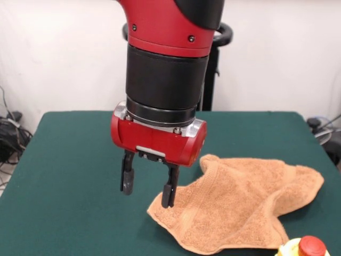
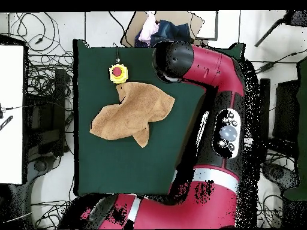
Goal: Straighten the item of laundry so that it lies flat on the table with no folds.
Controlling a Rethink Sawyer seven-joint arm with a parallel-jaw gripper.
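Front view: jaws [image 1: 148, 189] are seen parted, holding nothing, hung well above the green tabletop [image 1: 64, 176]. Crumpled orange towel [image 1: 240, 205] is spread to the picture's right; its near-left corner shows behind one fingertip [image 1: 168, 200]. There is no contact.

Overhead view: towel [image 2: 133, 114] is found rumpled beside a yellow-and-red button [image 2: 118, 73]; jaws are hidden under the arm [image 2: 198, 63].
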